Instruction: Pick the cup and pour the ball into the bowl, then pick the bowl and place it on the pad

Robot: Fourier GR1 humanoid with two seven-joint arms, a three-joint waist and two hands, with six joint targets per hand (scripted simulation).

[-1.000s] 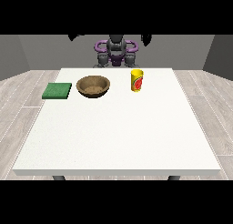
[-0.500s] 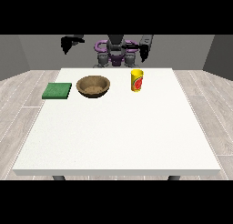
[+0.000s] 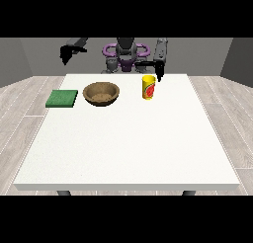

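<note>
A yellow cup with a red mark stands upright on the white table, right of centre at the back. A brown bowl sits to its left. Further left lies a flat green pad. No ball shows from here. The hand at the view's right hangs from a raised forearm just above and right of the cup, apart from it. The hand at the view's left is lifted high beyond the table's back left corner, above and behind the pad.
The robot's torso stands behind the table's far edge. The table's front half is bare white surface. Grey floor surrounds the table.
Both arms have come down and forward from the torso. The hand at the view's right has come down close to the cup. Cup, bowl and pad have not moved.
</note>
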